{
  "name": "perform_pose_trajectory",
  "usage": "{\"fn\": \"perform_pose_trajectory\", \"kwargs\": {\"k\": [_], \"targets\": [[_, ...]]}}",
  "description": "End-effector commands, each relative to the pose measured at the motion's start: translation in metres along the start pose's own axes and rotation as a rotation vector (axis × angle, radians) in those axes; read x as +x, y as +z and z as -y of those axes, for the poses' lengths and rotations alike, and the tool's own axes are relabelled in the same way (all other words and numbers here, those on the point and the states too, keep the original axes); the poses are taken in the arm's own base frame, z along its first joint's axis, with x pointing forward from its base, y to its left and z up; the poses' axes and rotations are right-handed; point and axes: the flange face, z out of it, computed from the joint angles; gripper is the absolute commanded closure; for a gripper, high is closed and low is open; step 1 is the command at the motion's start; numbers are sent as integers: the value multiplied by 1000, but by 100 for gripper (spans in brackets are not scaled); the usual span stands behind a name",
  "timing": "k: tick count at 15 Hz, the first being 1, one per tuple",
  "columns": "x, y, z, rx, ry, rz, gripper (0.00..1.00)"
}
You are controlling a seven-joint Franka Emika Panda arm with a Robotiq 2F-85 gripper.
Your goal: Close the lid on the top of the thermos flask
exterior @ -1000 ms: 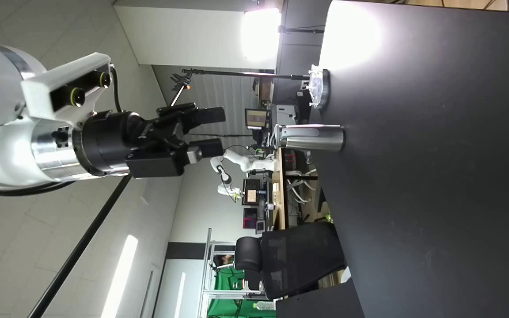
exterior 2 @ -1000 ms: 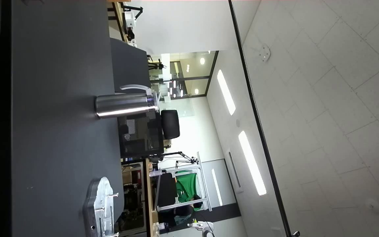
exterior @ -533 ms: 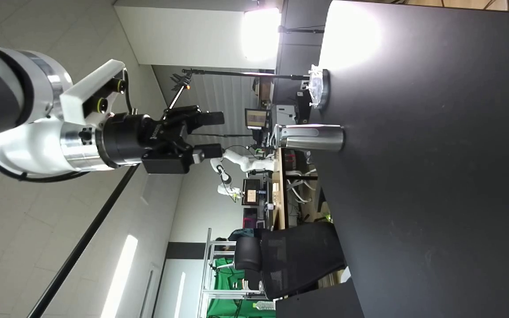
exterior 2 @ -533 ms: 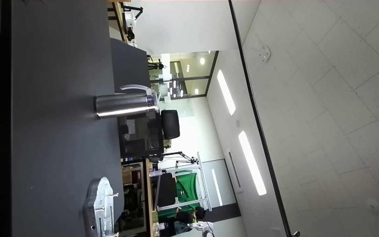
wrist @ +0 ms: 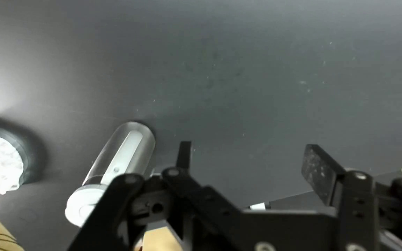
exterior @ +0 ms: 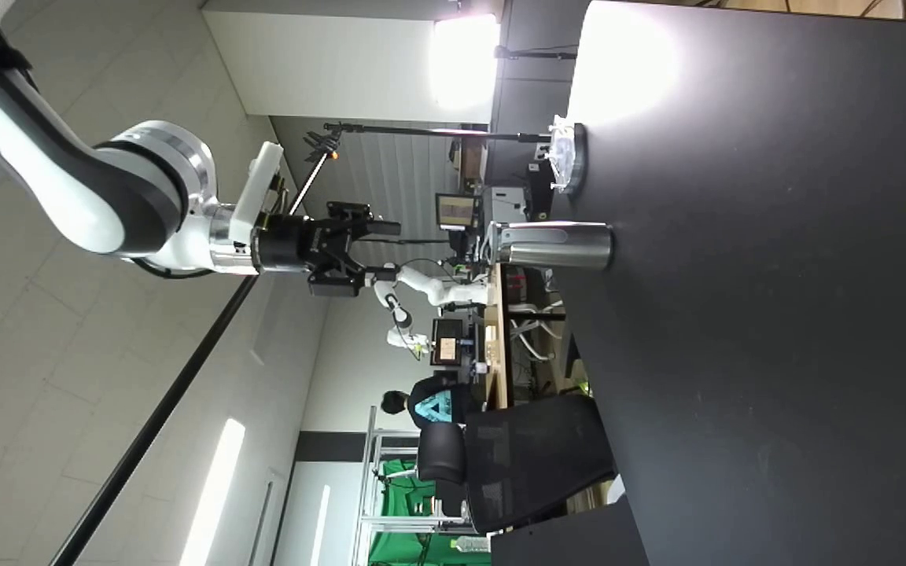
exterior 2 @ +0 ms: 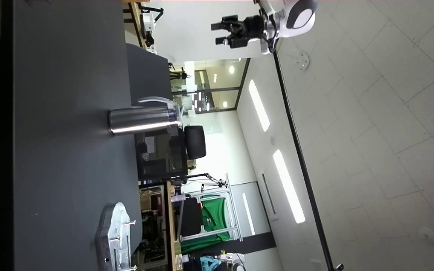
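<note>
The flask (exterior: 559, 248) stands upright on the table (exterior: 775, 330), apart from the pale block (exterior 2: 119, 229), which seems to play no part; at the flask's top the wrist view shows a whitish round lid (wrist: 83, 204), partly hidden behind the gripper (wrist: 250, 154); I cannot tell whether it lies flat or is tipped up, for both exterior views show only a small pale shape at the flask's upper end. The gripper hangs higher than the flask and off to one side, touching nothing; its fingers (wrist: 321, 174) are spread wide, with nothing between them; no step of the closing itself seems in hand. If the lid is up, I judge the task barely begun: the flask is well placed, on its base and plain in the wrist view, yet the real work is left; the gripper must come over the lid, sink onto it, press until it seats, then back off without tipping the flask; narrowed fingers would probably push more surely than a spread pair, since the lid could slip into the gap; if the lid is already down, only a check of its seat is left.
</note>
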Motion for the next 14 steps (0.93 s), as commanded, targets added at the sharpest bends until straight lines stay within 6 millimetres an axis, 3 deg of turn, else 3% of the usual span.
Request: {"fn": "perform_pose_trajectory", "kwargs": {"k": [1, 5, 8, 11, 12, 14], "targets": [[59, -5, -34, 5, 151, -76, 47], [106, -10, -81, 5, 301, -138, 75], [132, -10, -104, -2, 372, -156, 95], [151, -1, -117, -7, 427, -139, 100], [133, -2, -115, -6, 367, -154, 99], [142, 4, -119, -8, 384, -144, 99]]}}
